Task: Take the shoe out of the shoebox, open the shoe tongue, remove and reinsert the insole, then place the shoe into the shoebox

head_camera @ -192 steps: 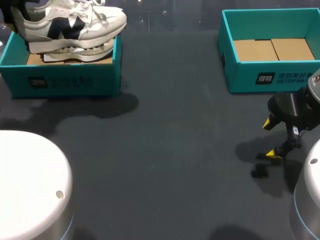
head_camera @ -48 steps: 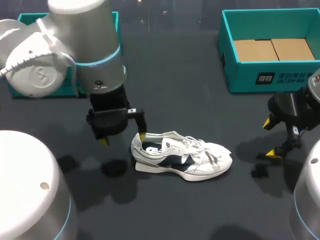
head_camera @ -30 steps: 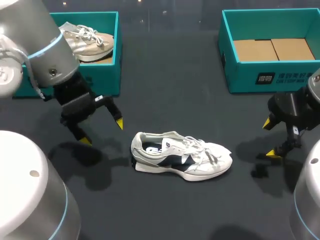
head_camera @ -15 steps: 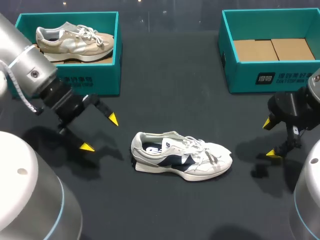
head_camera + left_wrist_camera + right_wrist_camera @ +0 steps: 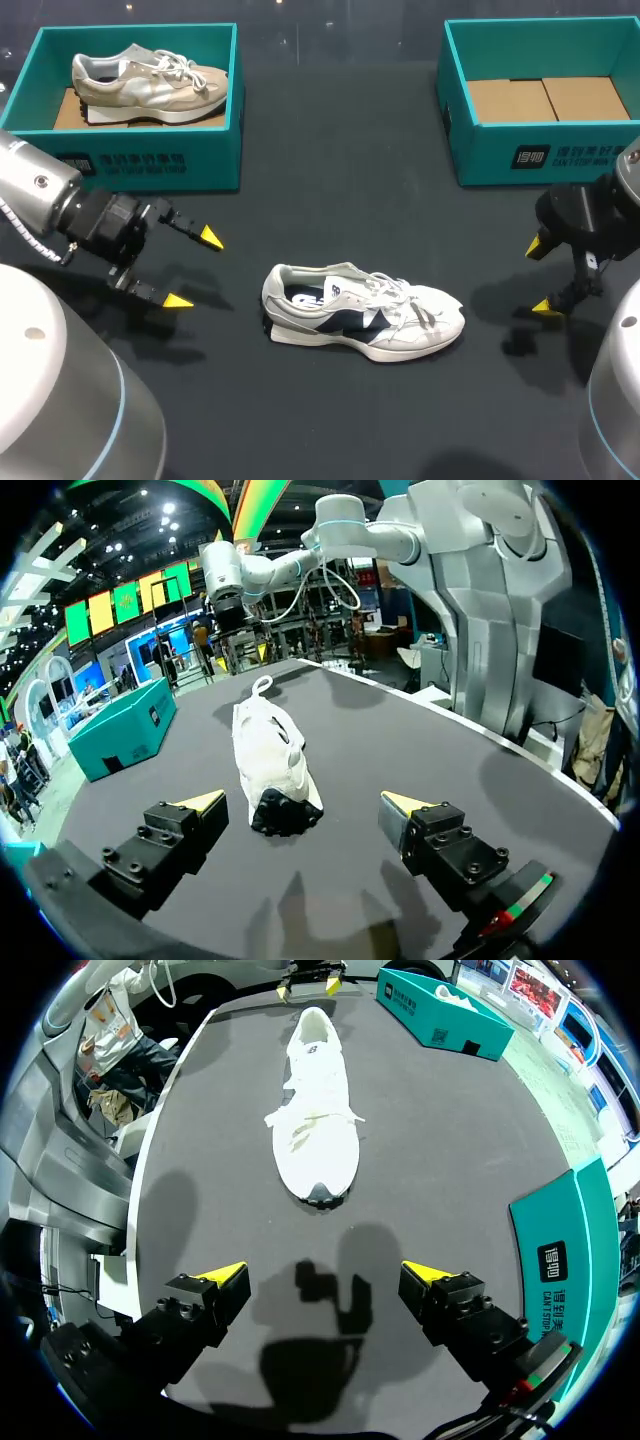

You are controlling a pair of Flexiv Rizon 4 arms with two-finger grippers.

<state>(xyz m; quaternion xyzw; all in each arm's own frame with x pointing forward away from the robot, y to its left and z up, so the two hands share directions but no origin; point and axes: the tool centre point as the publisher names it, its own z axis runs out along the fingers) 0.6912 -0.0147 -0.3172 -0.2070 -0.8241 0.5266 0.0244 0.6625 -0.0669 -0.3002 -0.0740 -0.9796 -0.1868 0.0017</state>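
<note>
A white shoe with dark side marks (image 5: 360,314) lies on its sole in the middle of the dark table, heel toward my left arm, toe toward my right. My left gripper (image 5: 194,268) stands open a short way left of the heel, nothing in it. In the left wrist view the shoe (image 5: 268,760) lies ahead of the open gripper (image 5: 302,802), heel nearest. My right gripper (image 5: 541,276) is open and empty, right of the toe. In the right wrist view the shoe (image 5: 316,1108) lies ahead of the gripper (image 5: 324,1273), toe nearest.
A teal shoebox (image 5: 225,130) at the back left holds a second, beige shoe (image 5: 150,80). Another teal shoebox (image 5: 455,95) at the back right shows only its cardboard floor. Dark table surface (image 5: 330,200) lies between the boxes.
My left arm has drawn back to the left and lower, away from the shoe, its gripper staying open. The shoe has moved from above the back left box to the table; the right arm has not moved.
</note>
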